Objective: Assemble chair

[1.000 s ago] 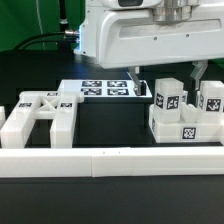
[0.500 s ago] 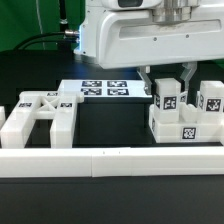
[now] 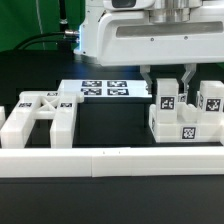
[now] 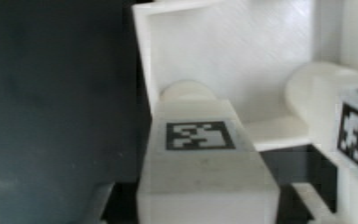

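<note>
The gripper (image 3: 168,92) is hanging low over the exterior view's right side. Its two fingers (image 3: 151,86) are standing on either side of a square post (image 3: 167,100) and pressing against its flanks, so the jaws are narrow and holding that post. The post is standing upright with its black-and-white tag facing the camera, and it is rising out of a cluster of chunky white blocks (image 3: 186,128) that also carry tags. Its foot is resting on the blocks.

The chair (image 3: 186,128) is lying in loose parts on the black table (image 3: 110,118), not yet put together:
- the block cluster with the gripped post is sitting at the exterior view's right
- a second tagged post (image 3: 211,97) is standing just beside the gripped one
- an open white frame piece (image 3: 35,115) is lying well apart at the exterior view's left

The marker board (image 3: 105,89) is lying flat between and behind them, and a long low white rail (image 3: 110,162) is running across the front.

In the wrist view the post (image 4: 202,150) is filling the gap between the dark fingertips (image 4: 108,205) — its tag is showing plainly, with a white slab (image 4: 220,50) lying beyond it
</note>
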`<state>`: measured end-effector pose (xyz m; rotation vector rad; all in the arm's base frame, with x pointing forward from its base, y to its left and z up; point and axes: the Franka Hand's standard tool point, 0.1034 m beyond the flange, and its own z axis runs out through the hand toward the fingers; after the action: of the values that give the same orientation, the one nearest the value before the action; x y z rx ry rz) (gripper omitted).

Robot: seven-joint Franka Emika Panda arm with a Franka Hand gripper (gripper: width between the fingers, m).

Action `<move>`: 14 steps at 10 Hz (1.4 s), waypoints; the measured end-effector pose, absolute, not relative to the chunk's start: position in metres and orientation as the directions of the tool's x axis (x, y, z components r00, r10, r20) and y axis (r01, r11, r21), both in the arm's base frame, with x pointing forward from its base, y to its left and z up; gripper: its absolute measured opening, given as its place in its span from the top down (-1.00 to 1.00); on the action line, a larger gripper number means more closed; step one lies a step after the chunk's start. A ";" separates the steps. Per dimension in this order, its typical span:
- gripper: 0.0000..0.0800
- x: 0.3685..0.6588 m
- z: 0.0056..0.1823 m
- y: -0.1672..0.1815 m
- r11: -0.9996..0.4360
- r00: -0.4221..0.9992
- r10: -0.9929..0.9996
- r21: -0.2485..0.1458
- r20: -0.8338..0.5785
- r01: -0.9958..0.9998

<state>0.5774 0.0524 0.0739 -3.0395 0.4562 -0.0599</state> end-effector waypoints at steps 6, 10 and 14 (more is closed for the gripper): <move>0.28 0.576 0.073 0.051 -0.430 0.433 -0.898 -0.051 -0.077 -0.902; -0.32 0.575 0.073 0.049 -0.450 0.453 -0.889 -0.054 -0.076 -0.892; -0.61 0.575 0.073 0.055 -0.730 0.734 -0.678 -0.073 -0.050 -0.680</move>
<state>0.5745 0.0548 0.0731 -2.8440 1.1158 0.0306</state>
